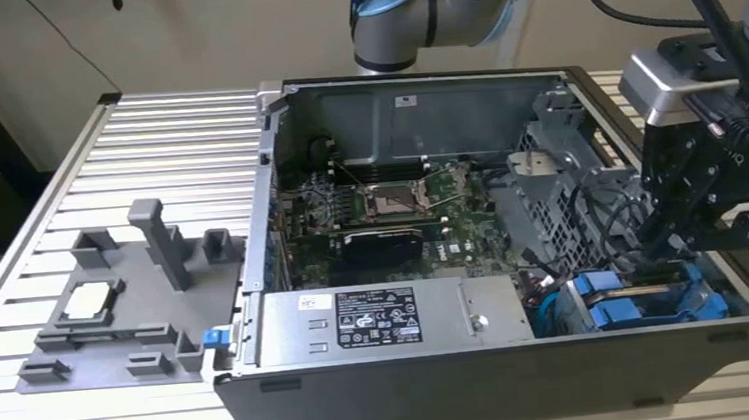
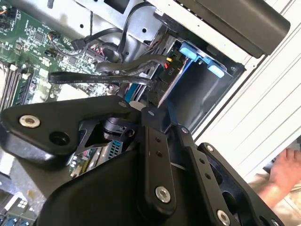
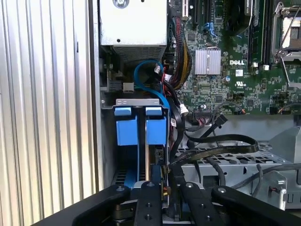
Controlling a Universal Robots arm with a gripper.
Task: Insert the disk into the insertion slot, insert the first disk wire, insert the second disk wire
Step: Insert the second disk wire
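- Showing the exterior view: an open grey sheet-metal computer case (image 1: 495,381) lies on a ribbed aluminium table (image 1: 141,138); a green motherboard (image 1: 374,205) fills its floor and a grey power-supply box (image 1: 383,320) with a black-and-white sticker sits along the near wall; the black gripper (image 1: 665,247) reaches down into the drive cage at the exterior view's right, just above bright blue plastic carrier tabs (image 1: 622,296); whether its fingers are spread or pressed together cannot be told; a grey moulded fixture (image 1: 128,300) stands on the table at the exterior view's left.
- Second wrist view: black gripper linkage with silver screws crowds the foreground; beyond it the disk (image 2: 171,89), a thin flat slab seen edge-on with blue bracket ends, sits in the insertion slot (image 2: 207,103); flat black cables (image 2: 99,77) cross before it; a person's hand (image 2: 287,174) is cut off at the frame edge.
- First wrist view: two blue carriers (image 3: 141,129) stand side by side in the grey cage; a blue cable (image 3: 148,77) loops above them; the fingertips are hidden among black wires.
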